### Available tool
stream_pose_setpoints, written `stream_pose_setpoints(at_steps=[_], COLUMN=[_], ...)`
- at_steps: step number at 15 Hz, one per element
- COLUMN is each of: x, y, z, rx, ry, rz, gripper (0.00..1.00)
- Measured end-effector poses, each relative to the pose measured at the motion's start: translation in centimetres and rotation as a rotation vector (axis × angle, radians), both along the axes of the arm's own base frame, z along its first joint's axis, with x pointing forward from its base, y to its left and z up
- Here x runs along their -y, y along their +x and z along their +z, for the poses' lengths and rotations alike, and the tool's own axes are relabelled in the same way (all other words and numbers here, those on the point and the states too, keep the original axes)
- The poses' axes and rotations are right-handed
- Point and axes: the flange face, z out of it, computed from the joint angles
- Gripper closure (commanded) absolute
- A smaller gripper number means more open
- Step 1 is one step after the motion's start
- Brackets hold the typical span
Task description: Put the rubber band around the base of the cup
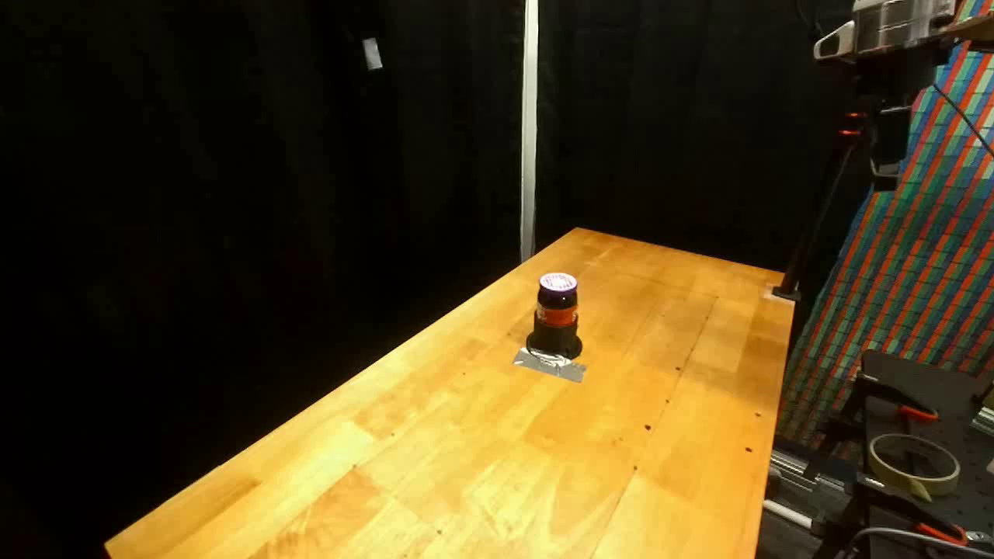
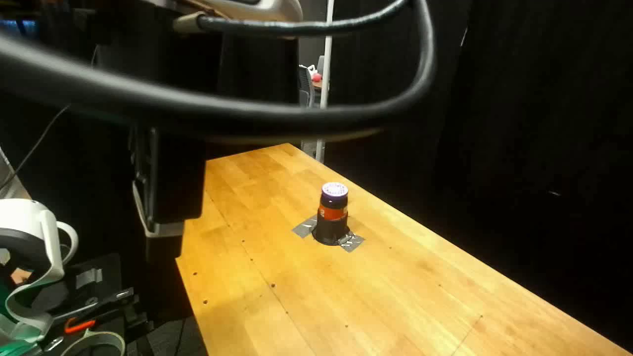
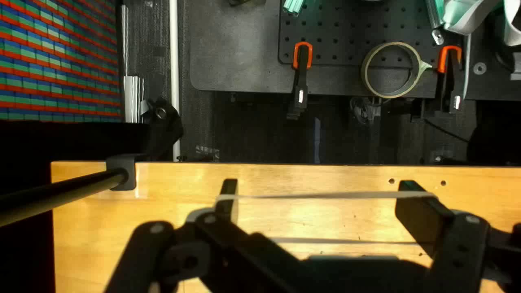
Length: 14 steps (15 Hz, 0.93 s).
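Observation:
The cup (image 1: pixel 557 314) is short and dark with an orange-red stripe and a white-and-purple top. It stands upright in a black round base (image 1: pixel 554 341) fixed to the table with grey tape. The cup (image 2: pixel 333 212) shows in both exterior views and is out of the wrist view. My gripper (image 3: pixel 320 199) is open wide, with the pale rubber band (image 3: pixel 335 195) stretched around the outside of both fingers. Two strands of it cross the gap. The gripper (image 1: pixel 889 175) is high at the right in an exterior view, away from the cup. The band is too small to see there.
The wooden table (image 1: pixel 466 458) holds the cup. A black pole (image 3: pixel 61 195) is clamped at a table corner. A thick black cable (image 2: pixel 247 106) crosses in front of an exterior camera. Beside the table, a dark bench carries clamps (image 3: pixel 301 81) and a tape roll (image 3: pixel 368 73).

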Motion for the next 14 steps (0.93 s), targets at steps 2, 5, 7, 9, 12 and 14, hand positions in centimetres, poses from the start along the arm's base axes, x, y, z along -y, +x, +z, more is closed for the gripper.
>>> stream_pose_setpoints(at_steps=[2,5,7,9,12,14], x=[0.0,0.1,0.1,0.0,-1.5,-3.7], y=[0.1,0.1,0.1,0.2,2.0,4.8], z=[0.3,0.5,0.5,0.3,0.1,-0.3], rx=[0.008,0.011,0.012,0.007,0.018,0.054], ry=[-0.001,-0.002,-0.002,-0.002,-0.015,-0.027], rz=[0.0,-0.001,-0.001,0.001,0.037,0.081], gripper=[0.0,0.0,0.0,0.0,0.0,0.0])
